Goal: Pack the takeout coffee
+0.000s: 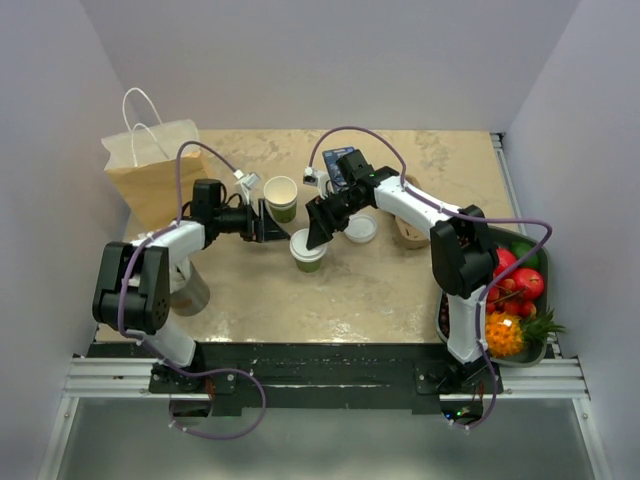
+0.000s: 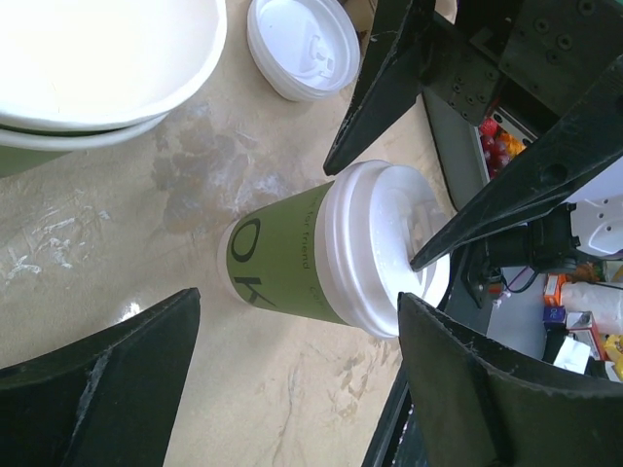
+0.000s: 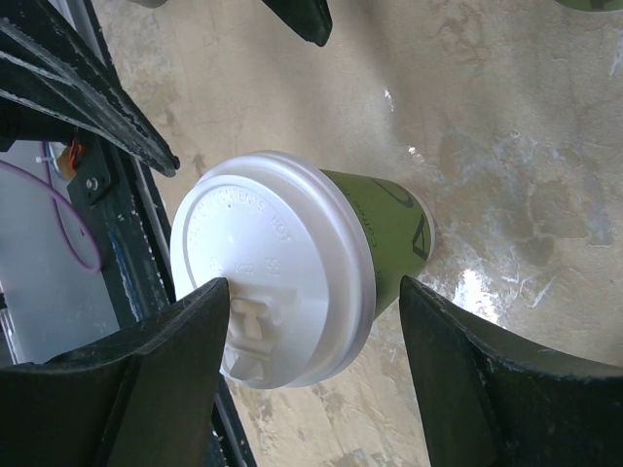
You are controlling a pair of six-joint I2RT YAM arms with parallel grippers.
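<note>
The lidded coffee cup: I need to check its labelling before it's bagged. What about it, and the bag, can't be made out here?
- Print on the lidded cup: left wrist view, wraps out of sight round the body.
- Raised lettering on its lid: right wrist view, too faint to read.
- Inside of the paper bag: top view, hidden by its own walls.
- Unlidded cup: left wrist view, cut off by the frame edge.
</note>
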